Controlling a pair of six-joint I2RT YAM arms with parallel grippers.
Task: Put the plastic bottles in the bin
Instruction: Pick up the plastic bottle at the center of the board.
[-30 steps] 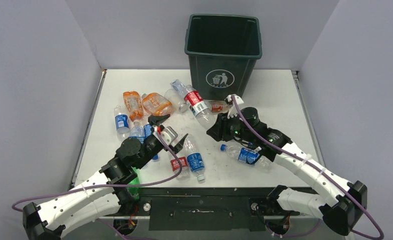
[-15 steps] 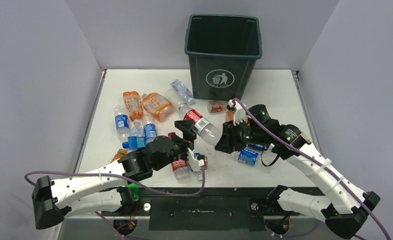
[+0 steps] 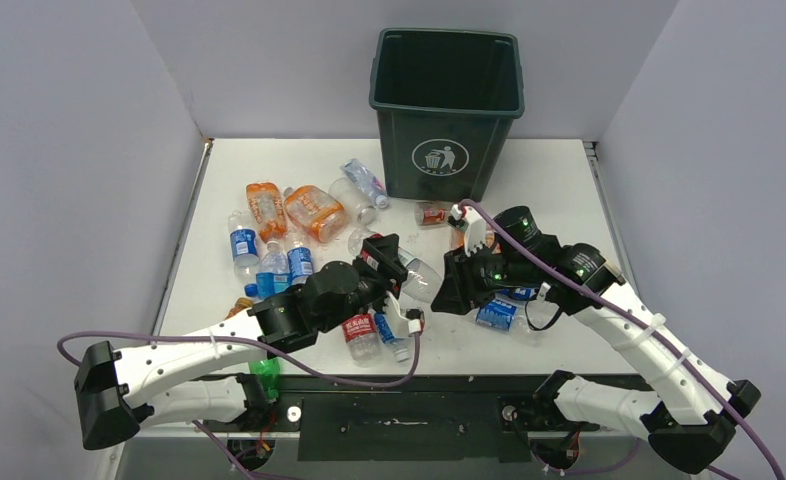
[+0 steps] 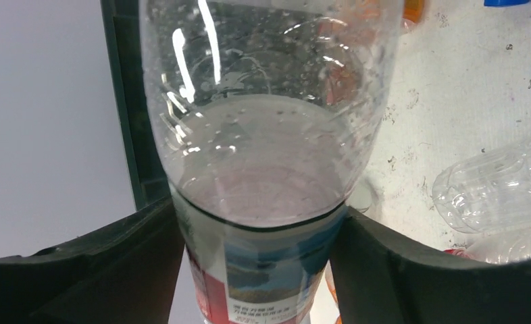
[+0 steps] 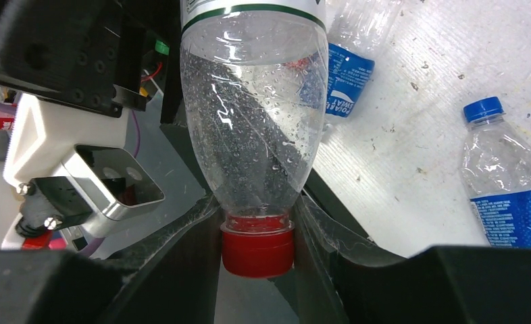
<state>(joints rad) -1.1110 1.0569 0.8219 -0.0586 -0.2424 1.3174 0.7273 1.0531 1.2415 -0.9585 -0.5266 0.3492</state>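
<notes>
A clear plastic bottle (image 3: 419, 275) with a red label and red cap hangs above the table's middle, held by my right arm. My right gripper (image 3: 456, 282) is shut on its red cap (image 5: 257, 253), the neck sitting between the fingers (image 5: 202, 270). My left gripper (image 3: 384, 262) is closing round the labelled body (image 4: 259, 270), and both fingers (image 4: 141, 250) are near its sides. The dark green bin (image 3: 447, 100) stands at the back, beyond the bottle. Its wall (image 4: 124, 101) shows in the left wrist view.
Orange bottles (image 3: 314, 208) and blue-labelled bottles (image 3: 241, 243) lie at the left. One bottle (image 3: 364, 182) leans by the bin. A blue-labelled bottle (image 3: 496, 312) lies under my right arm, a red-labelled one (image 3: 359, 335) under the left, and a green one (image 3: 265, 372) at the near edge.
My left arm swung right to the bottle in my right gripper and its fingers began to close onto the labelled body. The right gripper carried the bottle back from near the bin, and still moves slowly.
</notes>
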